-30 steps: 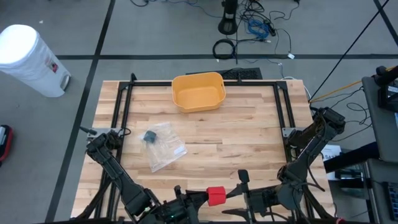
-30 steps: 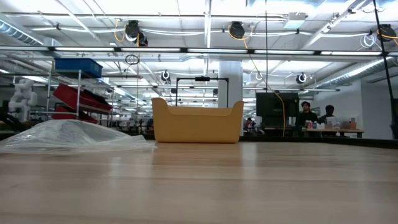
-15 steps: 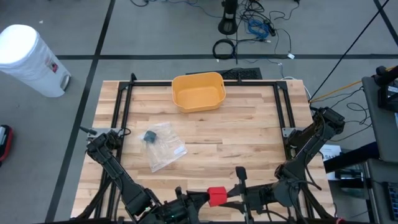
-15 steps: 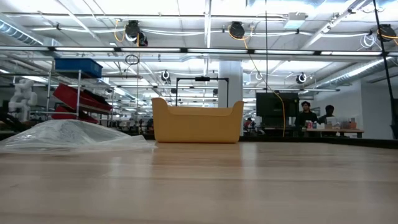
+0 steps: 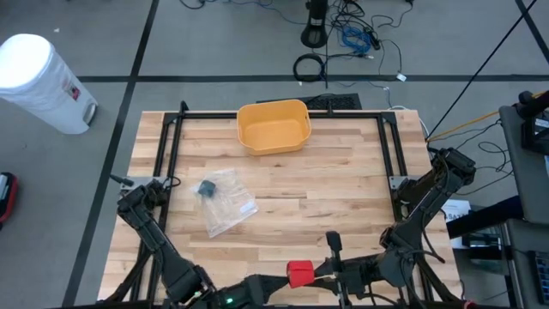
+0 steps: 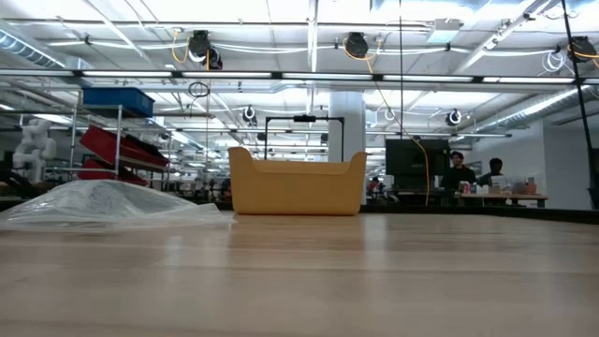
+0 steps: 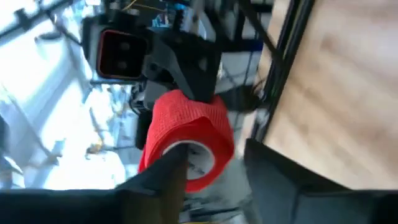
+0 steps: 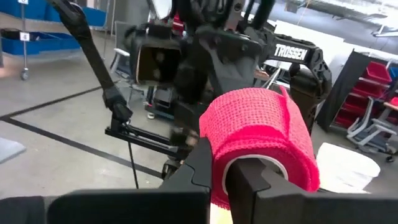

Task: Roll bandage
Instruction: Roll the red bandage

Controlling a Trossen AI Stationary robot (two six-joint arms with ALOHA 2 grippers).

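Observation:
The red bandage roll (image 5: 298, 274) hangs in the air over the table's near edge, between both grippers. Its white core (image 8: 256, 163) shows in the right wrist view. My right gripper (image 8: 224, 158) reaches in level from the table's right and is shut on the roll. My left gripper (image 7: 214, 155) comes level from the left and is open, with one finger (image 7: 169, 177) in front of the roll's end (image 7: 186, 163) and the other finger beside the roll. The low view shows neither the roll nor the grippers. My right gripper has one finger (image 8: 252, 180) inside the roll's hollow core and the other (image 8: 198, 163) outside. They pinch the roll's wall (image 8: 219, 169) between them. The fingers come level from the table's right, along the roll's axis. The roll is lifted clear of the table, its axis about level. My left gripper may or may not touch the roll's end; I cannot tell.
A yellow bin (image 5: 273, 126) stands at the table's far middle. A clear plastic bag (image 5: 225, 202) with a dark piece in it lies left of centre. A black frame (image 5: 171, 146) runs along the table's sides. A white can (image 5: 41, 79) stands on the floor beyond the far left corner.
My left hand has rolled about the line it points along and drawn slightly toward the table's near edge. The roll has stayed where it was over the near edge, at the tip of my right gripper.

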